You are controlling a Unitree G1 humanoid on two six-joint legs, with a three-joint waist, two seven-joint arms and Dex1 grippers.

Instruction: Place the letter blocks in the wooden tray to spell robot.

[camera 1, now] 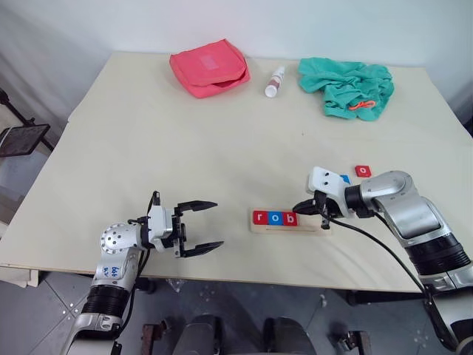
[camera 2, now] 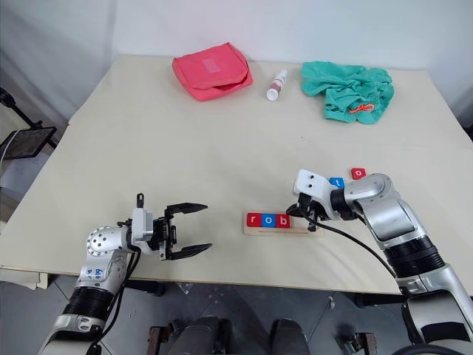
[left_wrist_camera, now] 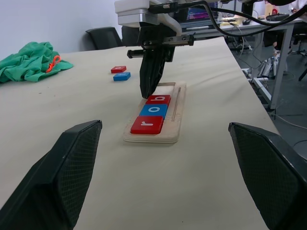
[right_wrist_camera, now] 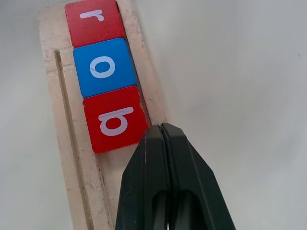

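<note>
While the right hand (right_wrist_camera: 162,132) is closed on nothing beside the red b block (right_wrist_camera: 115,120), the wooden tray (camera 1: 318,228) at the lower centre of the counter (camera 1: 185,140) holds r, o, b; the left hand (camera 1: 201,225) stands open at the lower left; two loose blocks (camera 1: 362,171) lie right of centre.

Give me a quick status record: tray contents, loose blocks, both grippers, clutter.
tray: long pale-wood strip tray, near table edge
in tray: red r block, blue o block, red b block, side by side from its left end
loose blocks: red tile and blue tile on the table beyond the tray
right gripper: shut, empty, tip at the b block
left gripper: open, empty, left of tray
clutter: red pouch, small white bottle, green cloth at far edge
</note>
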